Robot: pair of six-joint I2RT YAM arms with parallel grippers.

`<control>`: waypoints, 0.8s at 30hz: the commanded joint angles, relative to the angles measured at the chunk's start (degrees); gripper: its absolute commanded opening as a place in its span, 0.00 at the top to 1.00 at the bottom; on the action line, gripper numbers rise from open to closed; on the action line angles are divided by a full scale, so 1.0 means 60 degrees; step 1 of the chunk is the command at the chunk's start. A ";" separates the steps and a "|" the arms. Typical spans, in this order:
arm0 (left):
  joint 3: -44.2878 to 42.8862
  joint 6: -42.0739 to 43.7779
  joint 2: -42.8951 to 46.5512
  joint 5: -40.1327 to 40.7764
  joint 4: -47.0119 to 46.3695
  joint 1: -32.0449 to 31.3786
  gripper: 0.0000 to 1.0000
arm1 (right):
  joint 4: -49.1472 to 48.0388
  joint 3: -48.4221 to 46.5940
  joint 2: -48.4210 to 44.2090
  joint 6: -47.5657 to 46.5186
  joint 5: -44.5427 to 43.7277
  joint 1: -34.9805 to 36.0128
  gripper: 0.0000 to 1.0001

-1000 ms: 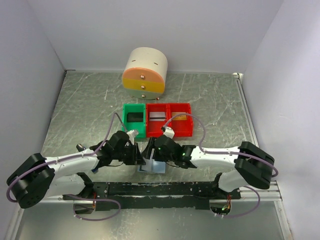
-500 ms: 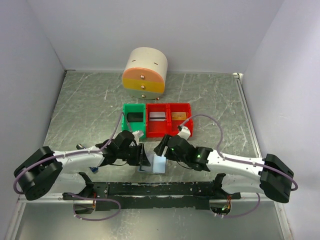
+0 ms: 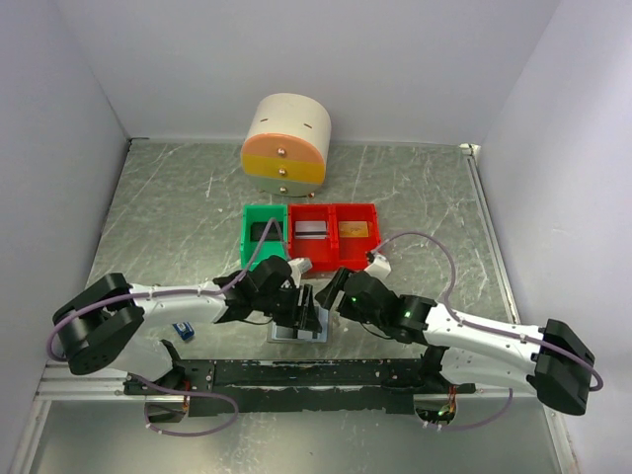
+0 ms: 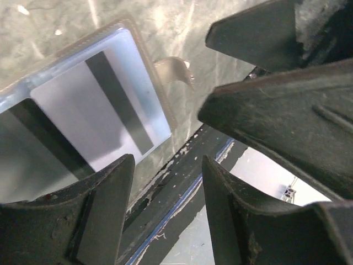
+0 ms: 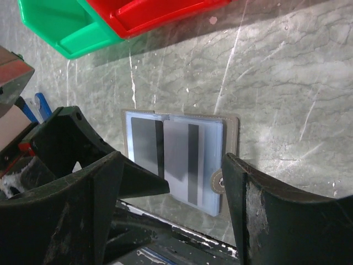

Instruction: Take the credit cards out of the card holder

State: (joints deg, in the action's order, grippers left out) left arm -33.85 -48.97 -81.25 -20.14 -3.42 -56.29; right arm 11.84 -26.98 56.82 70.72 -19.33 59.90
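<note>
The grey-brown card holder (image 5: 231,138) lies open and flat on the table near the front edge; it also shows in the top view (image 3: 314,333). Its pale blue pockets hold two silver credit cards with black stripes (image 5: 144,148) (image 5: 186,160). One such card shows in the left wrist view (image 4: 99,113). My left gripper (image 3: 304,308) hovers open and empty over the holder's near edge (image 4: 168,168). My right gripper (image 3: 332,294) is open and empty in the air by the holder's back right corner.
A green bin (image 3: 247,242) with a black card and two red bins (image 3: 296,259) with a silver and a gold card stand behind the holder. A round drawer unit (image 3: 286,143) is at the back. A small blue-and-black stick (image 3: 182,331) lies at the left.
The holder's raised flap has come down, so it now lies flat and open. My left gripper has moved right over it. My right gripper has shifted right and let go.
</note>
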 commanded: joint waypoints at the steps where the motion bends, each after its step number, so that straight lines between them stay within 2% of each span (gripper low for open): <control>1: -0.0318 0.0045 0.0139 0.0200 -0.0160 -0.0284 0.35 | 0.0408 0.0048 -0.0366 0.0144 -0.0396 -0.0075 0.27; 5: -0.0222 0.0057 0.0737 0.0843 0.0573 -0.0286 0.35 | 0.0128 0.0133 -0.0532 -0.0039 -0.0258 -0.0069 0.28; 14: 0.0168 -0.0333 0.2258 0.3103 0.2319 -0.0290 0.35 | -0.1709 0.0146 0.0323 -0.0874 0.0964 -0.0079 0.54; 18: 0.0322 -0.0647 0.2438 0.3395 0.2458 -0.0285 0.37 | -0.2157 -0.0107 0.1106 -0.1078 0.1414 -0.0077 0.66; 24: 0.0364 -0.0970 0.2761 0.3887 0.2692 -0.0286 0.37 | -0.2107 -0.0410 0.2139 -0.0971 0.1820 -0.0074 0.72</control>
State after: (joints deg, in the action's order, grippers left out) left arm -32.08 -52.95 -66.94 -1.21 11.05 -57.69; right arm 0.51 -27.14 67.18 65.47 -10.63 59.68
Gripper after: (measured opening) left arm 0.623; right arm 0.288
